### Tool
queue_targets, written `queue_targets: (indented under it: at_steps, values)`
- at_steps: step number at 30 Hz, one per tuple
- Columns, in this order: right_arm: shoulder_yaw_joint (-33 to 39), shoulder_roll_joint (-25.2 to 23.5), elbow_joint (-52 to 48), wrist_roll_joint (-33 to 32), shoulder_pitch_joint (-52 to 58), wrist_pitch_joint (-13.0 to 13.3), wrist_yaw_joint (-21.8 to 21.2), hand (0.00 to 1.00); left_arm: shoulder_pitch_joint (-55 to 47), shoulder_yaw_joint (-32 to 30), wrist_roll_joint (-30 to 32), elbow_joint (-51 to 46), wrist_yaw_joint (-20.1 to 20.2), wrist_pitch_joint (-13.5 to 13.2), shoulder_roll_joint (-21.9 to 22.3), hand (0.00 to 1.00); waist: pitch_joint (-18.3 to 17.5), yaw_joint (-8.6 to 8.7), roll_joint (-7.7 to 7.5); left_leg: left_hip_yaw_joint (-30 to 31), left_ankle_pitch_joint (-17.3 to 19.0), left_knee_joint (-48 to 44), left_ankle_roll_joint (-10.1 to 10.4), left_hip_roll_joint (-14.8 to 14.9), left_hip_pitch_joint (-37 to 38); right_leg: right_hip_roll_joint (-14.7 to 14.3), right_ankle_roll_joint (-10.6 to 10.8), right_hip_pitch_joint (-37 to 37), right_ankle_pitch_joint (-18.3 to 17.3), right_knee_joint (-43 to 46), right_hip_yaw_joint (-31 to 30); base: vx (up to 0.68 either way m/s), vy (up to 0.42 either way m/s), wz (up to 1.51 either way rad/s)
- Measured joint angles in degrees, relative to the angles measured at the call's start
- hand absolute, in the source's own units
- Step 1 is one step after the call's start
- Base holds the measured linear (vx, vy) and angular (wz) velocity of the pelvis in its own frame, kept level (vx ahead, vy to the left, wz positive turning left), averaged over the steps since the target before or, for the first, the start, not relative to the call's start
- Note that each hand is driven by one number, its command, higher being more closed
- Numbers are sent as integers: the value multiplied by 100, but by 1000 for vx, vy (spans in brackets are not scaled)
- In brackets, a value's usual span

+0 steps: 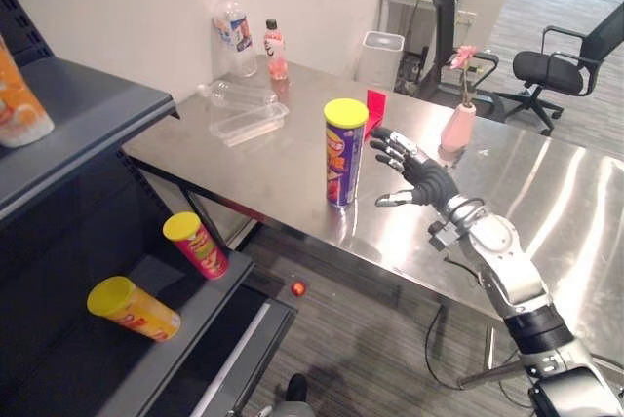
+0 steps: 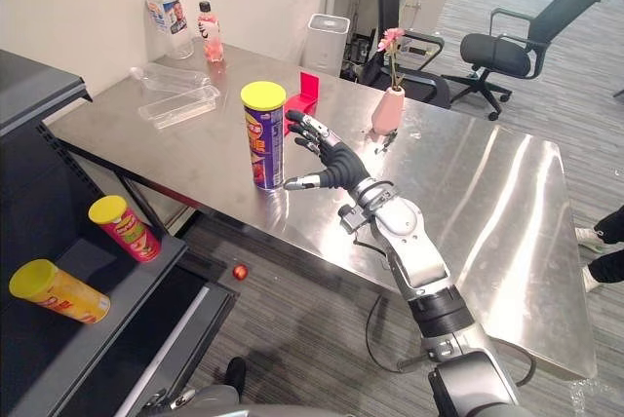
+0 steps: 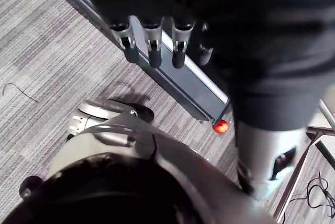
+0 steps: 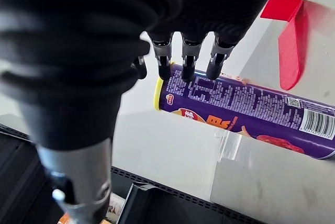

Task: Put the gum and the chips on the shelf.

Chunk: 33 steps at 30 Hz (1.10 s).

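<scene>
Right now the robot's right hand (image 1: 417, 180) is over the brushed steel table (image 1: 546, 193), fingers straight and fanned, thumb stuck out low, nothing in its hold. It is just beside the tall purple chips can (image 1: 341, 169) with a yellow plastic lid, at the can's 3 o'clock. The can stands upright near the table's front edge. In the right wrist view the dark fingertips (image 4: 164, 69) line up over the can's printed wall, but whether they touch it cannot be told.

A red angled plastic piece (image 1: 375, 105) sits at the can's 1 o'clock, just behind it. At 10 o'clock, well apart, is a clear shallow plastic tray (image 1: 250, 123). At 11 o'clock, by the wall, stand 1 big clear water bottle (image 1: 234, 32) and 1 small bottle of pink drink (image 1: 276, 52). A pink ceramic vase (image 1: 456, 128) with a pink flower stands at 2 o'clock.

At the can's 8 o'clock, lower than the table, the dark metal shelf (image 1: 58, 373) carries 2 tubes standing upright: a red tube with a yellow lid (image 1: 198, 246) and a yellow-orange tube with a yellow lid (image 1: 132, 310). An orange packet (image 1: 18, 105) rests on the board above. A small red ball (image 1: 297, 288) lies on the grey carpet (image 1: 370, 339) between shelf and table.

The left hand (image 3: 152, 51) hangs over that carpet, fingers straight and relaxed, holding nothing.
</scene>
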<state>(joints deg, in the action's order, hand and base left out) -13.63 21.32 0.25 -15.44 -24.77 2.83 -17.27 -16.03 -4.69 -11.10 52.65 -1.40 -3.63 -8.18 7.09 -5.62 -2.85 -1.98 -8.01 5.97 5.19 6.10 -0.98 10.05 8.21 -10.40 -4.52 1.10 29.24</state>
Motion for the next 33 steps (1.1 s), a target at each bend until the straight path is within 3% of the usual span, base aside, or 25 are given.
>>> queue_targets:
  at_steps: [11,17,22,33]
  values:
    - [-37,-151,599,211,-192,40,579,0,-2,48,2,-57,30,3,8,0,56,-103,57,123,-17,0,-2,-54,1,24,15,-93,-11,-12,143,-3,-5,6]
    - [138,-169,324,202,-208,46,555,0,-2,50,2,-57,31,-2,10,0,65,-98,69,108,-17,-1,-2,-25,-7,0,14,-77,-11,-18,120,3,-8,-1]
    - [305,-93,-452,190,-75,58,296,0,-6,33,2,-55,50,-11,9,0,71,-98,61,2,1,-1,19,14,-6,-8,9,0,-14,2,1,5,-16,-10]
    - [312,30,-507,188,232,44,292,0,-5,37,-1,-54,58,-16,-28,0,95,-94,20,-65,7,-1,27,62,4,-15,7,34,-14,29,-78,0,-10,-4]
